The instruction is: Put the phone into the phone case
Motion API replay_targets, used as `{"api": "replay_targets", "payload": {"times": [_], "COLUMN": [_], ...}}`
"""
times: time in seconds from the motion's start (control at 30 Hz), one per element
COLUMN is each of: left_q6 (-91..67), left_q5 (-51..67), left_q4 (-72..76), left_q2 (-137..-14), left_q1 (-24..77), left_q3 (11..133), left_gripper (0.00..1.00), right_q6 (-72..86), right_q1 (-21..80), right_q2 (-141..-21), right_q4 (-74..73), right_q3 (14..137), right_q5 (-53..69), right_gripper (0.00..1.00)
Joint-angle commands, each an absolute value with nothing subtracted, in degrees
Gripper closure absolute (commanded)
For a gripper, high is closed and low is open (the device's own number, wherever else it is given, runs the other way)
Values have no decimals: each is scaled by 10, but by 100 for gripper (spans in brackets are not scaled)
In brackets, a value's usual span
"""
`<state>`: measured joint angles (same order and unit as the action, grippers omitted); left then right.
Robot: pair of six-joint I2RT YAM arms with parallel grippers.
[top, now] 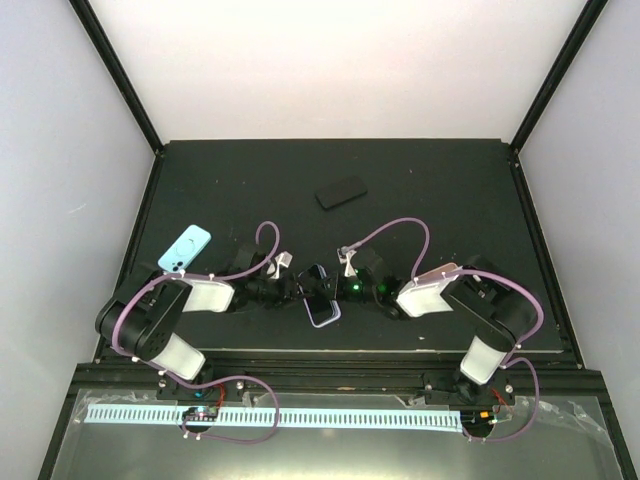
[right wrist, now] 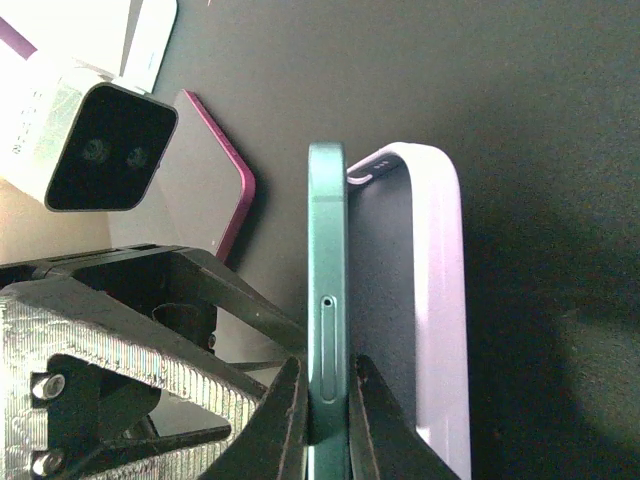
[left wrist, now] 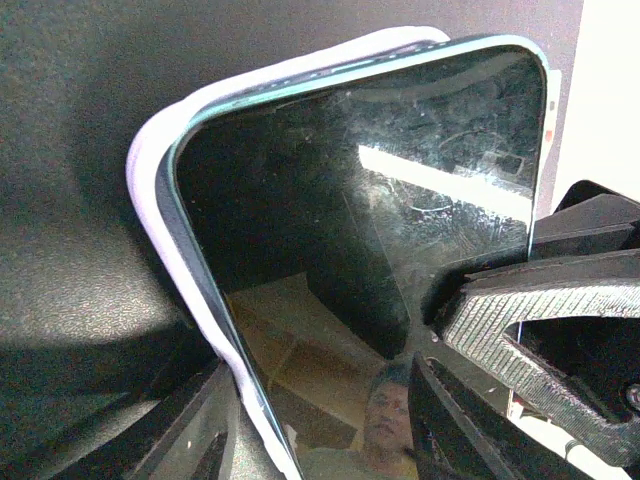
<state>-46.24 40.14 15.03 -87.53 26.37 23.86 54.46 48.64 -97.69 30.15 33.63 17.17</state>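
1 black table (top: 450, 200) carries 2 arms that meet at its near middle, where the lavender phone case (right wrist: 440, 300) and the teal-edged phone (right wrist: 327, 250) sit together between them, the phone's back against the case's open side and its teal edge still clear of the lavender rim. the right gripper (right wrist: 325, 385) is pinched tight on the phone's thin teal side. the left gripper (left wrist: 320, 430) straddles phone and case with its jaws partway apart, and i cannot tell whether they press on either.
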Motion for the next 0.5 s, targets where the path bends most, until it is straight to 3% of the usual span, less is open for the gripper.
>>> {"api": "replay_targets", "payload": {"times": [0.0, 0.47], "left_q6": [-436, -417], "left_q5": [377, 386], "left_q4": [176, 182], "left_q2": [-901, -883], "left_q1": [268, 268], "left_q3": [240, 236], "left_gripper": [53, 59], "right_q6": [524, 503], "right_q1": [493, 486], "right_q2": [-995, -992], "right_q4": [297, 222], "right_q3": [320, 331], "right_q5": [222, 210], "right_gripper": [99, 98]}}
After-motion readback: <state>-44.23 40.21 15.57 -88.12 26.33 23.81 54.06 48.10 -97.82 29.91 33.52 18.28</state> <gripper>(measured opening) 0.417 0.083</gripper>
